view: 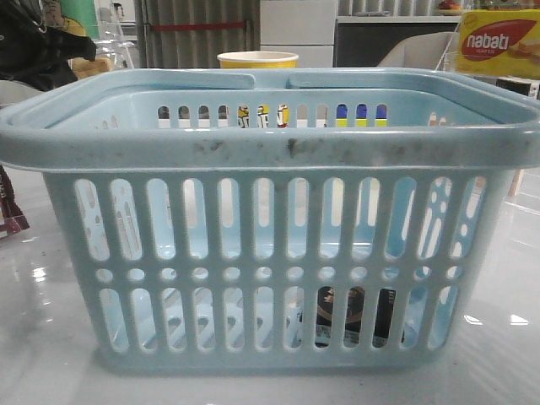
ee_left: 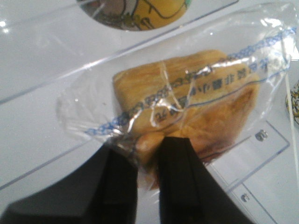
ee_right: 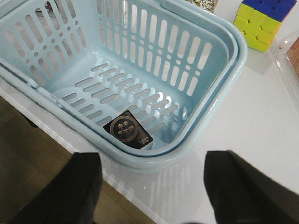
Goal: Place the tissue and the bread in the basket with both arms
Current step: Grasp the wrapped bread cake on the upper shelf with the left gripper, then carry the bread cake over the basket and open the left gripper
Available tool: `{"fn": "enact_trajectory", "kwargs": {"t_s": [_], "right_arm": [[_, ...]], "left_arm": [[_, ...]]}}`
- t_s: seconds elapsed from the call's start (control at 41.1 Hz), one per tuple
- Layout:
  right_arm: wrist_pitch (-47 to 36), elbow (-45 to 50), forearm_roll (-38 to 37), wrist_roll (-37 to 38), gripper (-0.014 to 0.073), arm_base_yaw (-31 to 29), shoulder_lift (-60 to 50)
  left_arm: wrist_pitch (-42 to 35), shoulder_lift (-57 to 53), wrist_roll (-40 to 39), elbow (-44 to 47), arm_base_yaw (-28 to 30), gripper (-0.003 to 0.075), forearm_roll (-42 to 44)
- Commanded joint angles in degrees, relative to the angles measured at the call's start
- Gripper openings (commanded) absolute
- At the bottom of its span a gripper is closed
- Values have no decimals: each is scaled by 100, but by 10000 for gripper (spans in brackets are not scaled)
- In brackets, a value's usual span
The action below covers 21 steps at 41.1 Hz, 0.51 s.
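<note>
Left wrist: left gripper point(ee_left: 148, 154) clamped on the bread point(ee_left: 187, 105) bag, above clear acrylic.
Right wrist: right gripper point(ee_right: 152, 186) jaws wide apart over the basket point(ee_right: 219, 93) rim; tissue point(ee_right: 128, 129) on its floor.
Front: tissue behind near slots, right side.
Surface: glossy white table point(view: 42, 354).
Room: Nabati box point(view: 498, 44) far right, cup point(view: 257, 60) behind the basket.

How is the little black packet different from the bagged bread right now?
The tissue packet is small, black and flat; the bread is golden and plump inside a clear crinkly bag. The tissue packet already lies on the floor of the basket, in a corner, with nothing touching it; the bread is outside the basket, pinched by the left gripper. The right gripper is open above the basket's rim. Both are wrapped.
</note>
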Motion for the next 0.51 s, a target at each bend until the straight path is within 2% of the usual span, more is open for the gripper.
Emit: {"fn": "enact_trajectory", "kwargs": {"t_s": [0.0,0.049,0.487], "right_arm": [[-396,-147,-60,-64,561,-3,-24],[-396,-147,-60,-64,561,-3,-24],[-396,-147,-60,-64,561,-3,-24]], "left_arm": [[-59,-436,-11,-206,-35,109,-64],[93,-519,-11,-206,-35,92,-64],[1461,-1807,-11,-206,-35,93,-259]]}}
